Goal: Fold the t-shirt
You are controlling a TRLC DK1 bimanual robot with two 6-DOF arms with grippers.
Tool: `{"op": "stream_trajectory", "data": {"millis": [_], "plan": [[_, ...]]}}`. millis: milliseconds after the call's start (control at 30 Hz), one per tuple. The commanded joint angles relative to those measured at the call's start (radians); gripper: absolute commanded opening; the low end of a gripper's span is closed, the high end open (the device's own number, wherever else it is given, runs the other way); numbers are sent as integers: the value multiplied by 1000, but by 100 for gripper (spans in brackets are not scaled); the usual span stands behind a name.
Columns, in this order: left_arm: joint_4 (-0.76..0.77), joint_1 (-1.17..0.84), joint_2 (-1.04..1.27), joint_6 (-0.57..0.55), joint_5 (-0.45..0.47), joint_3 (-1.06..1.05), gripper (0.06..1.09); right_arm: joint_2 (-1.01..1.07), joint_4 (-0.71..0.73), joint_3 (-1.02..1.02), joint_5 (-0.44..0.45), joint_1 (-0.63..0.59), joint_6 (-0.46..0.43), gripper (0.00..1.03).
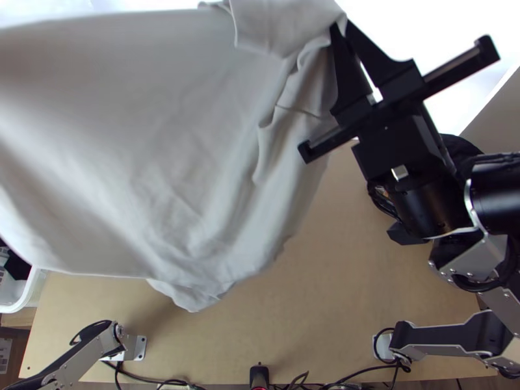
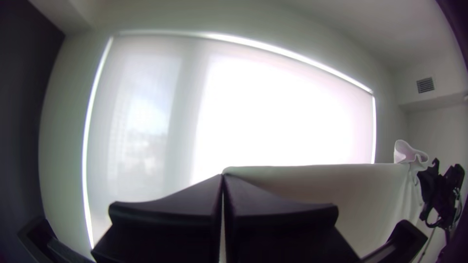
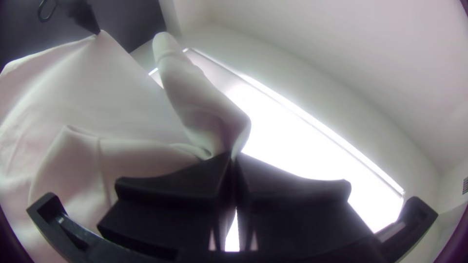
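Left claw (image 2: 223,176): closed, gripping the shirt (image 1: 162,130) by its edge
Right claw (image 1: 339,27): closed, gripping bunched fabric
Shirt: stretched between the claws, hanging below them
Table (image 1: 325,286): below the claws

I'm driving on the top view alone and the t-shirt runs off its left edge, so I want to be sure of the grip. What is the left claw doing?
Observer: In the left wrist view, the left claw is shut on the t-shirt, at one end of its upper edge.

Operator: Does that edge sag on the way across?

Observer: Hardly. It runs almost straight from there towards the right claw, with the cloth hanging below.
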Motion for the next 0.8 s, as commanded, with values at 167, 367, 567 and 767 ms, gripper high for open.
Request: {"op": "stream_trajectory", "data": {"millis": [167,367,567,767], "plan": [[-170,-338,41,50,87,-484,9,-252,-14,-545,-60,-192,148,3],[2,-481,100,53,18,-671,9,-243,118,-791,-182,-383,211,3],[147,-567,278,55,-10,-689,9,-191,273,-976,-205,-500,230,3],[272,-626,513,62,-30,-620,9,-117,324,-1034,-228,-638,237,3]]}}
